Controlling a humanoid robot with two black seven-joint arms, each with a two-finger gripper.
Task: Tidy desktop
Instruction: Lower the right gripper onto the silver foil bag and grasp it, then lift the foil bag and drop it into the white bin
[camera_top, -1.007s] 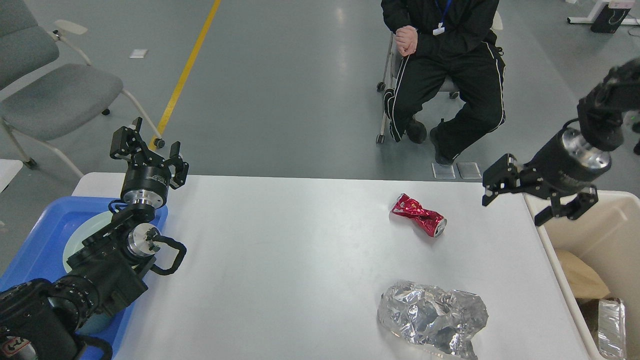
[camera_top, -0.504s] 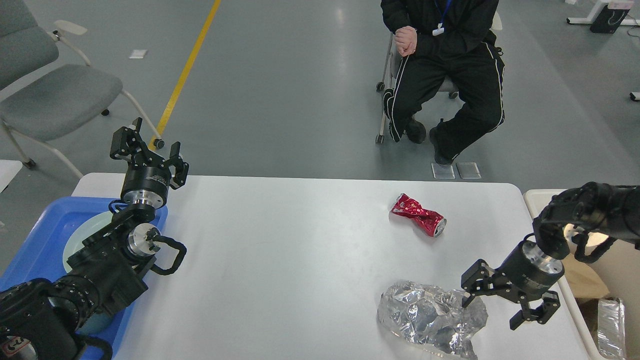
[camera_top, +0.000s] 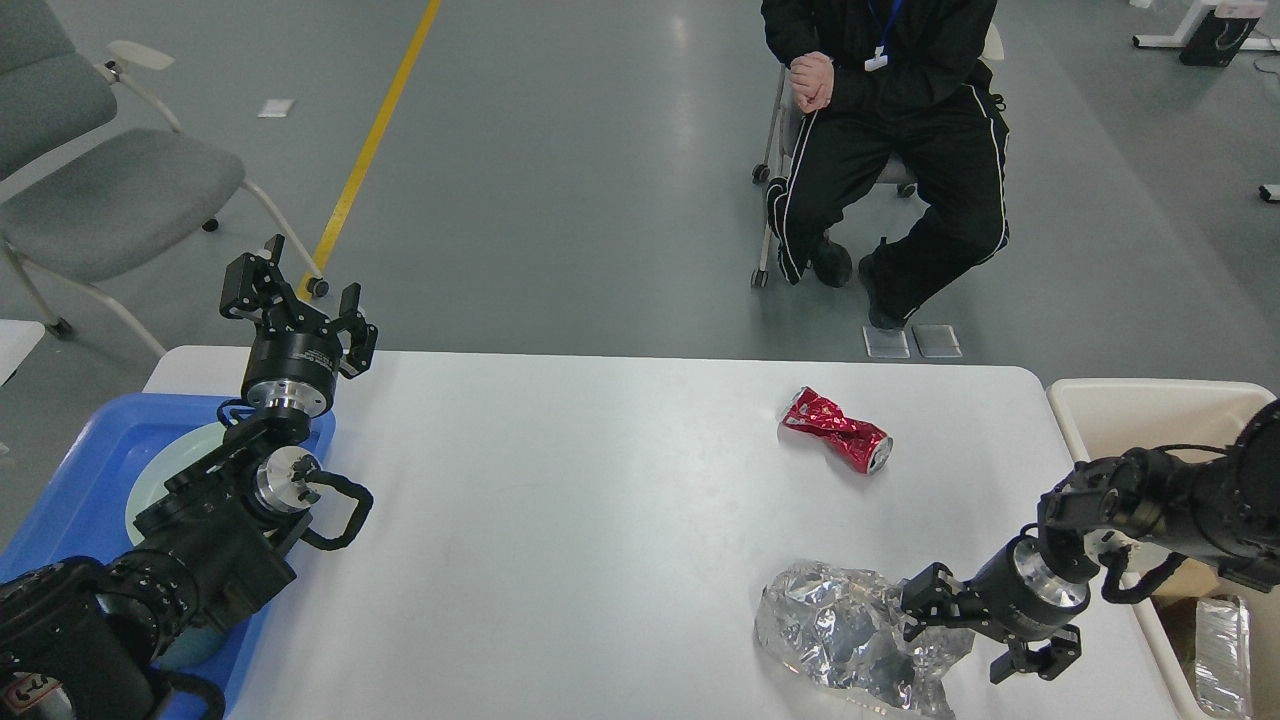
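Right gripper (camera_top: 975, 630) dropped lower and left since last frame, fingers spread at foil wad's (camera_top: 850, 635) right edge, near desktop's (camera_top: 600, 520) front-right corner. Left gripper (camera_top: 298, 300) spread over far-left edge. Centre open.

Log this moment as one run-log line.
right gripper: open, at edge of crumpled foil | left gripper: open, idle above blue tray | crushed red can: on desktop

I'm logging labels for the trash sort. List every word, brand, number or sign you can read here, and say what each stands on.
No text can be read.
Crushed red metal can: any print is too crumpled to read.
White badge on the seated person's blue lanyard: too small.
Crumpled silver foil wrapper: no print visible.
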